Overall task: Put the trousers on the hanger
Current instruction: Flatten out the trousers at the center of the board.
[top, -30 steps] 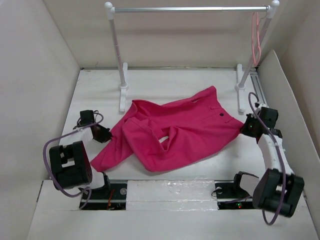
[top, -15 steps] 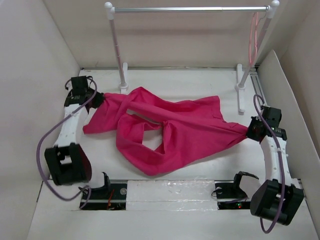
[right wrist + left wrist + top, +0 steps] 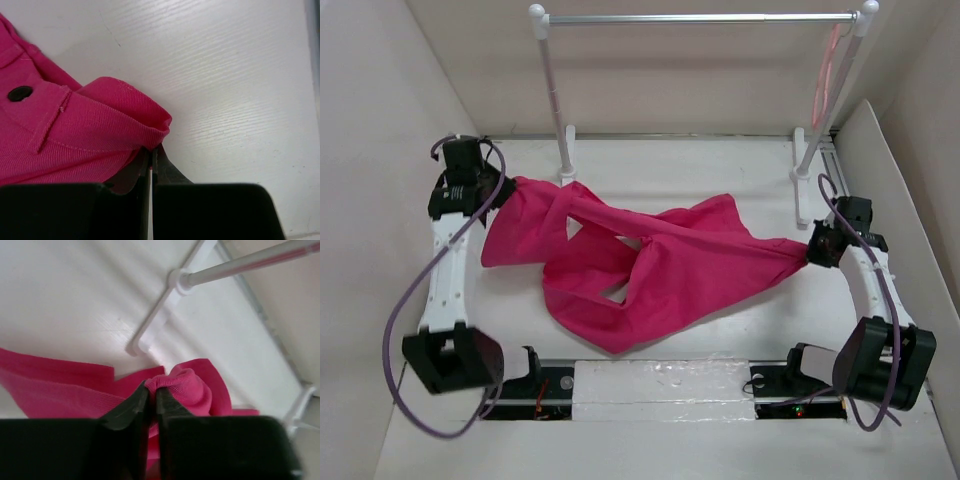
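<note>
Your left gripper [image 3: 506, 190] pinches a bunched fold of the large magenta-pink soft cloth trousers [image 3: 665, 265]; your right gripper [image 3: 812, 250] pinches their waist edge. They sprawl across the white desk [image 3: 720, 160], the thin pale-pink hanger [image 3: 826, 75] hanging on the silver rack bar [image 3: 700, 18].

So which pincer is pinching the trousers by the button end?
The right pincer: the dark button sits beside its grip on the trousers. The left pincer pinches plain bunched cloth.

Magenta trousers [image 3: 670, 265] twisted, stretched sideways across the table [image 3: 720, 165], pale-pink hanger [image 3: 826, 65] hanging at right end of the rail [image 3: 700, 18]
</note>
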Controlling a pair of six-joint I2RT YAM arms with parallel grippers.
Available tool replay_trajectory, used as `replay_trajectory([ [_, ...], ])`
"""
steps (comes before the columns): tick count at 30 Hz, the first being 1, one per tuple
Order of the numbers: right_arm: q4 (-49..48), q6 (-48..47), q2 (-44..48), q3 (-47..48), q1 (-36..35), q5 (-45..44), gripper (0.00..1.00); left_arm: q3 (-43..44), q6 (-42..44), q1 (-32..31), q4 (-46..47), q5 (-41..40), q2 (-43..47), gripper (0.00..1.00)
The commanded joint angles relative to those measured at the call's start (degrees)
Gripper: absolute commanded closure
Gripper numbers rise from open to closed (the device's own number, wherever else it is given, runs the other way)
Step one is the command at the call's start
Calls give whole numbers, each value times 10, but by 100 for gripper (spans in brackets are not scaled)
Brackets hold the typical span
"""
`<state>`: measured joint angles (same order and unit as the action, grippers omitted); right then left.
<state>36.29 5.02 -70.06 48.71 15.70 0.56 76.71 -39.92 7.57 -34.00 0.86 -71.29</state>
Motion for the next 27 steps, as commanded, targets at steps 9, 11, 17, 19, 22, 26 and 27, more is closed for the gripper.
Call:
replay_trajectory([
  [9,86,-24,178,-9,20,-237,100,291,90,10,29,12,-392,18],
  [11,63,-82,170,9,20,-206,58,346,99,-10,7,12,-414,17],
  [17,38,-109,138,74,-23,-80,15,121,127,-148,77,-60,-221,86],
  [19,20,-114,147,70,-72,-48,17,13,130,-199,65,-87,-149,94],
  [22,-6,-115,164,44,-138,-10,70,-115,117,-274,14,-144,-56,99],
  [26,-46,-113,166,15,-220,28,100,-209,91,-325,-18,-108,40,50],
  [27,-53,-113,162,12,-235,30,100,-206,97,-357,-19,-94,49,39],
])
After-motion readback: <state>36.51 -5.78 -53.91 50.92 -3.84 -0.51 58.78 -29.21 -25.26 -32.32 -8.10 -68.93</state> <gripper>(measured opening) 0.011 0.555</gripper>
